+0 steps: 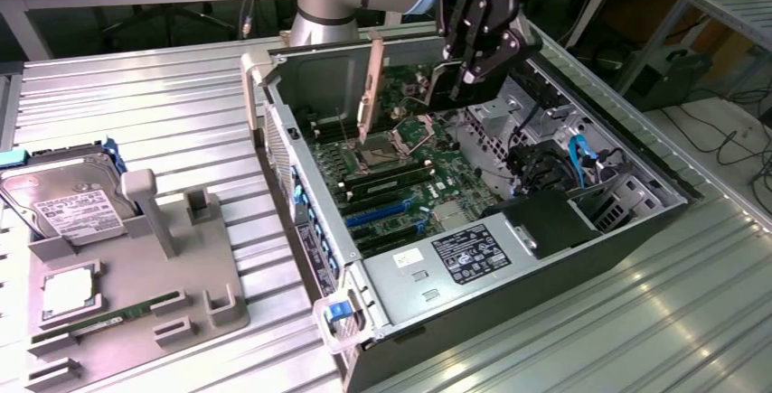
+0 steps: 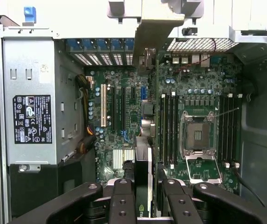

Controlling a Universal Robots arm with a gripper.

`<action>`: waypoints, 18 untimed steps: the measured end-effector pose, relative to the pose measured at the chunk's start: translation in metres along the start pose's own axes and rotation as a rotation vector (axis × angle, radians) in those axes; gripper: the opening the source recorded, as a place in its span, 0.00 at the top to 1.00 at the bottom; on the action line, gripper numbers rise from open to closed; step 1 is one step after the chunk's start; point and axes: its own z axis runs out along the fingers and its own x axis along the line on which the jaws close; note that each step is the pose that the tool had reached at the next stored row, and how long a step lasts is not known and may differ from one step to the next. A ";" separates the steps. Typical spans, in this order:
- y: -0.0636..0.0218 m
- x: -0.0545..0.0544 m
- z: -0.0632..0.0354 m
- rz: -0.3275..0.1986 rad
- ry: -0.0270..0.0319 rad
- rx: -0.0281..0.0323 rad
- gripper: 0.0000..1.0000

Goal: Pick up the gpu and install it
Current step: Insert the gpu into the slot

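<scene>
Gripper jaws clamped on the gpu, held on edge above the open computer case, over the motherboard. Card looks clear of the slots, though that's hard to confirm. Hard drive sits on the worktop.

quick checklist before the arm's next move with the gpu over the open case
1. Gpu held in the gripper: ok, it hangs edge-down from the gripper.
2. Gpu over the open case: ok, above the motherboard.
3. Gpu seated in a slot: not ok, it is above the board.
4. Lined up with a slot: cannot tell; in the wrist view the card runs along the board beside the RAM slots.
5. Path below free: cannot tell, the card hides what lies under it.
6. Bracket toward the rear openings: ok in the wrist view.
</scene>
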 end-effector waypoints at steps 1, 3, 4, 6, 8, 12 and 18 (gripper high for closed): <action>0.0000 0.000 0.0004 0.000 0.0000 0.0000 0.73; 0.0000 0.000 0.0013 0.000 0.0000 0.0000 0.73; -0.0001 0.000 0.0019 -0.001 0.0000 0.0000 0.73; -0.0001 0.000 0.0027 -0.001 0.0001 0.0000 0.73; -0.0001 0.000 0.0036 -0.001 0.0000 0.0000 0.73; -0.0002 0.000 0.0056 -0.002 0.0000 0.0000 0.73; -0.0003 0.000 0.0088 -0.002 0.0001 0.0000 0.73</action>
